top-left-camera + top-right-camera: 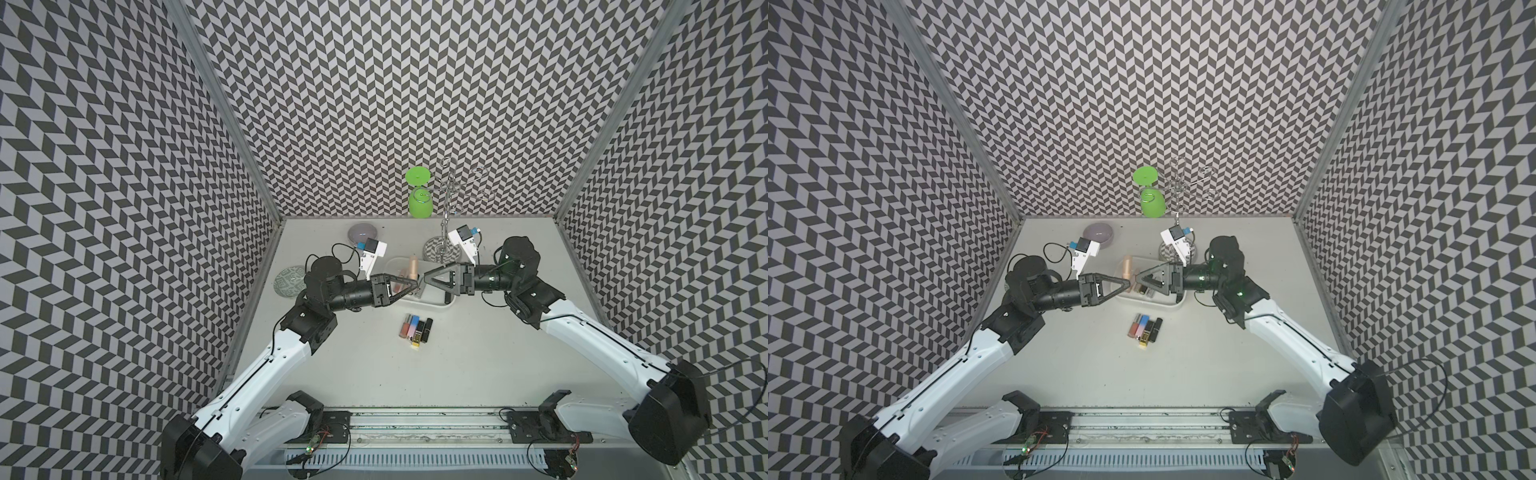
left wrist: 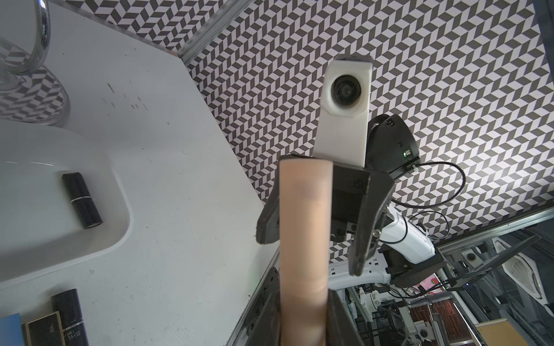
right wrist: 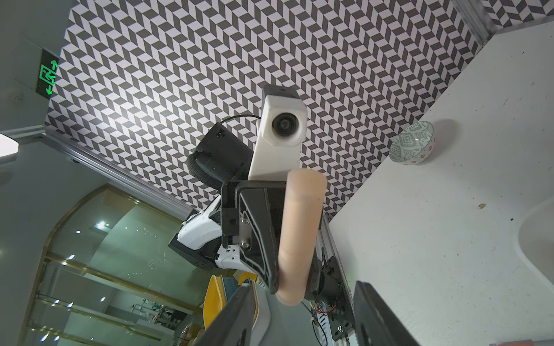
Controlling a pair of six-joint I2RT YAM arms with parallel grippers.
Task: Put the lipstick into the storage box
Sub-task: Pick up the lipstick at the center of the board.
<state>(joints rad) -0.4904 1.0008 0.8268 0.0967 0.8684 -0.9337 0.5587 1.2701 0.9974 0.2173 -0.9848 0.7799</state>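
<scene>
My left gripper (image 1: 417, 286) is shut on the near end of a beige lipstick (image 1: 413, 266), which hangs above the white storage box (image 1: 436, 305). In the left wrist view the tube (image 2: 302, 233) runs out from between my left gripper's (image 2: 302, 317) jaws. My right gripper (image 1: 424, 282) faces it tip to tip and stands open. Its fingers flank the tube (image 3: 299, 233) with a gap on each side in the right wrist view, where that gripper (image 3: 305, 317) shows at the bottom. A black lipstick (image 2: 81, 200) lies in the box (image 2: 120, 227).
A row of several lipsticks (image 1: 417, 329) lies on the table in front of the box. A grey bowl (image 1: 362, 233) and a green-patterned bowl (image 1: 289, 281) sit to the left. A green cup (image 1: 419, 203) and a metal stand (image 1: 445, 226) are at the back.
</scene>
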